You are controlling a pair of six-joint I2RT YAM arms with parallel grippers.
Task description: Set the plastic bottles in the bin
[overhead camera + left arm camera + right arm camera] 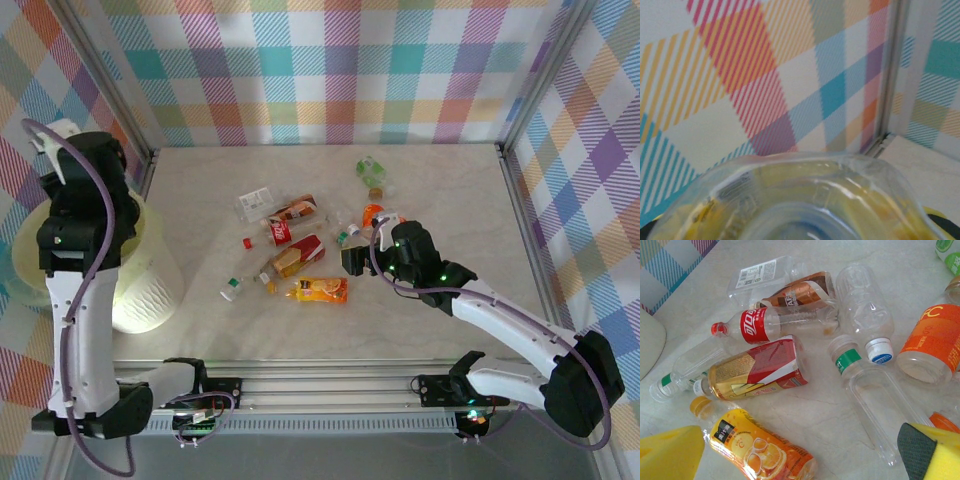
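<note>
Left fingers (951, 227) gripping one bottle (805, 200), one bin (150, 292), right fingers (670, 452) wide over about eleven bottles (757, 372)

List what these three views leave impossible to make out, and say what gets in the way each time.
- Inside of the bin, top view: the left arm covers most of it, so its contents cannot be counted.
- Clear bottle, left wrist view: too close and blurred; label unreadable, lower part cut by the frame edge.
- Green-labelled bottle, right wrist view: cut off at the top right corner.
</note>
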